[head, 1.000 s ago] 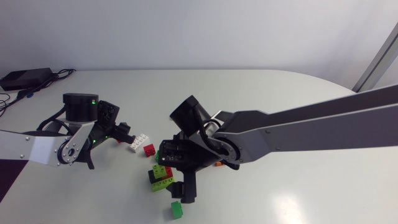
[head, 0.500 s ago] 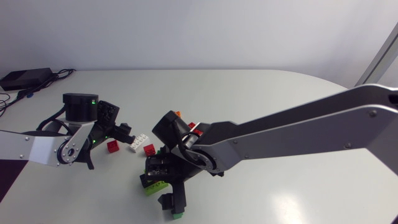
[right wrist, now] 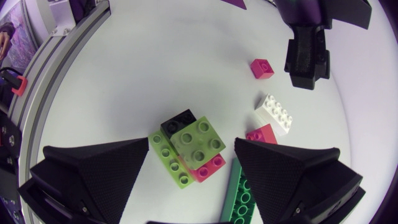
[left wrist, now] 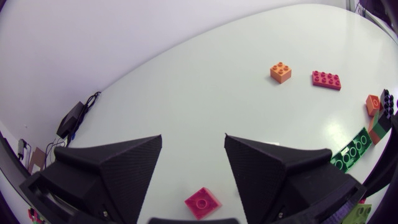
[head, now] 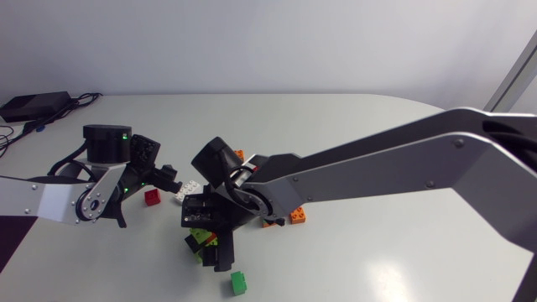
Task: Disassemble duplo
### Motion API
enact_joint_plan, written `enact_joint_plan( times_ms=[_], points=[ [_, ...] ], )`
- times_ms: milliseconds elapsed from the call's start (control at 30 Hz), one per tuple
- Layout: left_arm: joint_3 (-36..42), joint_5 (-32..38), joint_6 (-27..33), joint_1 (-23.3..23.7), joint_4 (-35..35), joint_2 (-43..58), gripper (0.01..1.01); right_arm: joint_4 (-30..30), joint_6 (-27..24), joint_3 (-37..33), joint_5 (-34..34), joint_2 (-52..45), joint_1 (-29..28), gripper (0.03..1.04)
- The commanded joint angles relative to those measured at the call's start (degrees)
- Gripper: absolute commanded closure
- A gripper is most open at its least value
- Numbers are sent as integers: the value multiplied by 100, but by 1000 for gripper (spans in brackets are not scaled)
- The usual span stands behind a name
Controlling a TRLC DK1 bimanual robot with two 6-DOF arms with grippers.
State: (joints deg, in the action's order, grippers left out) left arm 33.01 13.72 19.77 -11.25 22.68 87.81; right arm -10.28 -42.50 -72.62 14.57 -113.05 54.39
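The right gripper (right wrist: 191,155) hung open above the duplo cluster (right wrist: 198,142) of lime, black and pink bricks on the tabletop (right wrist: 155,62), its 2 fingers spread to either side of it, while the left gripper (left wrist: 193,140), also open, hung well above the table, with 1 loose pink brick (left wrist: 202,203) lying below it.

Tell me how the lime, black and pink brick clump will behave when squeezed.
Probably rigid: the brick clump is hard plastic blocks. It may twist or split, since its pieces sit skewed and overlap only partly. Likely light, so it could slide on the smooth table if one finger of the open right gripper touches first.
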Motion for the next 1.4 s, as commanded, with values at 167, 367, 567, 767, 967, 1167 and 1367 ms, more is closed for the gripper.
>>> enact_joint_plan(
  times_ms=[167, 367, 567, 767, 967, 1167, 1367],
  points=[
    [38, -36, -122, -9, -26, -203, 302, -193, -92, -446, -42, -419, 36, 72],
    [21, -36, -122, 8, -26, -238, 302, -457, -39, -587, -42, -481, 28, 230],
    [12, -36, -122, 17, -26, -247, 302, -598, -57, -552, -24, -437, 10, 464],
    [-6, -36, -114, -9, -26, -256, 300, -624, -74, -534, 37, -419, -16, 679],
    [-32, -44, -105, -9, -26, -326, 285, -738, -74, -622, 46, -445, -16, 815],
    [-50, -71, -105, -9, -26, -361, 285, -756, -65, -613, 125, -410, -60, 815],
    [-129, -238, -122, 8, -26, -563, 287, -1037, 400, -815, 820, -147, -508, 815]
  ],
)
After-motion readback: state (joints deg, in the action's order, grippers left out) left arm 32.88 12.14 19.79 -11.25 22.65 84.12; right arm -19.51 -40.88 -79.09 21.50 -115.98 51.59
